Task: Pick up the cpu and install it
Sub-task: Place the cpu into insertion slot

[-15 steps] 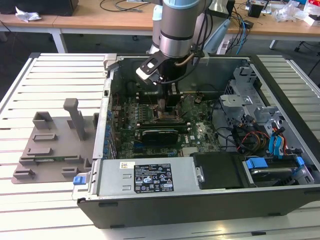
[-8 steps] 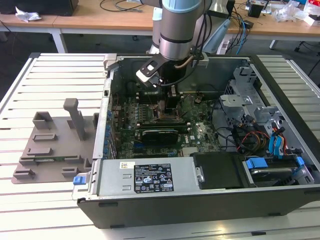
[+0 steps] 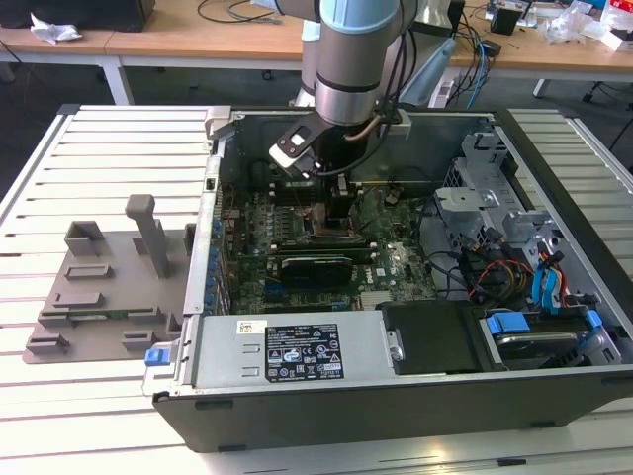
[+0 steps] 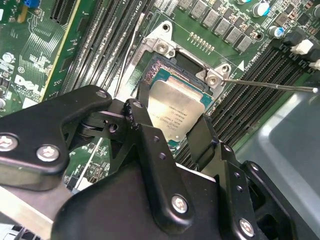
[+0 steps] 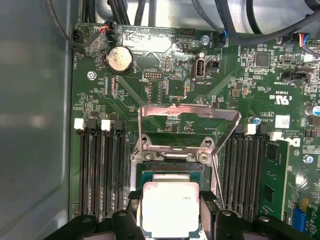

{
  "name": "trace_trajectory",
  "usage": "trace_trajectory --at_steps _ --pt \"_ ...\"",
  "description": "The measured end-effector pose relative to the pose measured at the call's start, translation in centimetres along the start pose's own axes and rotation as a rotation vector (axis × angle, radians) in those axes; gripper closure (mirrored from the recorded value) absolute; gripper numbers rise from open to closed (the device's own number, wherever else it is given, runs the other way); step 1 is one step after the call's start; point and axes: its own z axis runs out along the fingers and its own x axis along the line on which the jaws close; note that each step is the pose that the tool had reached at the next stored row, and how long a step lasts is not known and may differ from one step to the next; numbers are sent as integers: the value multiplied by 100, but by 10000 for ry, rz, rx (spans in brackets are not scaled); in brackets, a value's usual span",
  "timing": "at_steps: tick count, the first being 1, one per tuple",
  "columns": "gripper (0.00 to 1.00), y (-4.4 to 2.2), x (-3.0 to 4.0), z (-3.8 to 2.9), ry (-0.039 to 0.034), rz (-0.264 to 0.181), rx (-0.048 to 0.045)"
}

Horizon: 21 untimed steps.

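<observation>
Reaching down from the top of the exterior view, a silver and pale blue robot arm [image 3: 356, 59] stands nearly upright, with its wrist inside an open computer case [image 3: 297, 396] lying on a slatted table [image 3: 99, 158]. A grey tray [image 3: 99, 297] sits on the table at the exterior view's left, close beside the case. In that view the gripper [image 3: 331, 213] hangs low over the middle of the green circuit board [image 3: 386, 262].

Both wrist views look down past the gripper [image 4: 172, 117] [image 5: 170, 205] and show the cpu [image 4: 177, 107] [image 5: 170, 200]. Its black fingers [image 4: 142, 120] [image 5: 132, 205] are closed against two opposite edges of the cpu, gripping it. The cpu lies flat, shiny metal top facing up, directly over the socket [image 4: 165, 65] [image 5: 170, 172]. It is roughly square, with no clear long axis, and its edges run in line with the socket's. Whether it is seated or just above cannot be told.

The first wrist view also shows the socket's metal clamp frame [image 5: 187, 112] swung open beyond the cpu, memory slots [image 5: 100, 170] on either side, and a round battery [image 5: 120, 59] farther off.
</observation>
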Motion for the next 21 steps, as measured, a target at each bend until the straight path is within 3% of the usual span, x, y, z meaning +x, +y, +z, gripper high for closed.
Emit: trace_trajectory --at_steps 5,10,21 --pt "45 0 -49 56 1 2 0" --pt "45 2 -50 118 0 16 1" --pt "45 3 -43 148 6 31 -3"
